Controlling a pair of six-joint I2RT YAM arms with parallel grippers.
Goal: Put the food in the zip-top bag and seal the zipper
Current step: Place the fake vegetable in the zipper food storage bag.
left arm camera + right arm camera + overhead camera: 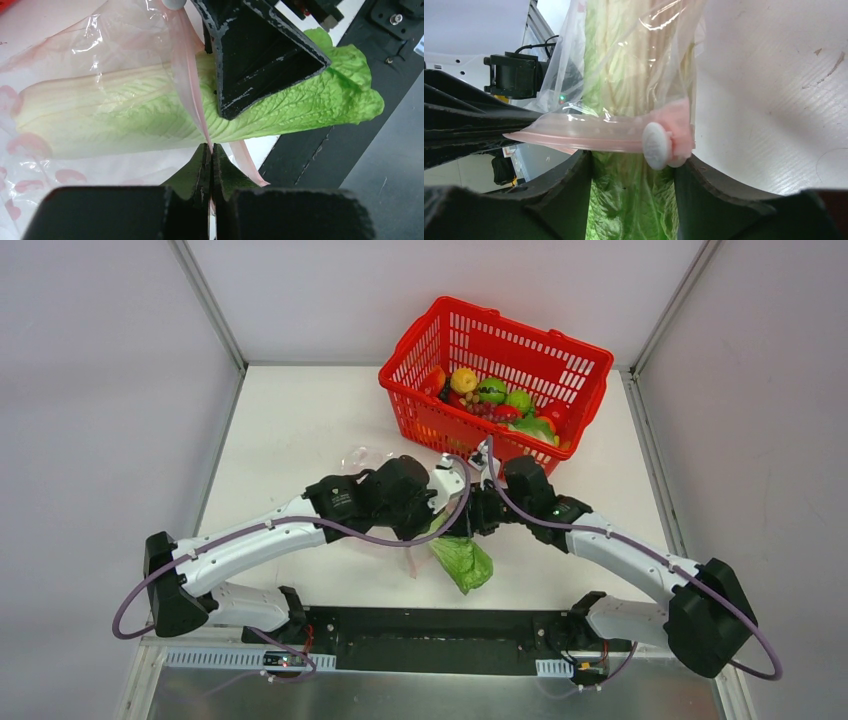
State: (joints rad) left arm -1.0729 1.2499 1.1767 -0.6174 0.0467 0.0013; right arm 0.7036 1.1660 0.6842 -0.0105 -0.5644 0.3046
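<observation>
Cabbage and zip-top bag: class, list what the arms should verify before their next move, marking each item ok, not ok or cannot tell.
1. The left gripper pinches the zipper: ok, shut on the pink strip.
2. The right gripper holds the cabbage: ok, a finger on either side.
3. Cabbage fully inside the zip-top bag: not ok, its leafy end sticks out past the mouth.
4. Zipper sealed: not ok, it lies open across the cabbage.
5. Other food bagged: not ok, produce sits in the red basket.

Bright, even light; glare on the zip-top bag; blurred foreground jaws.
</observation>
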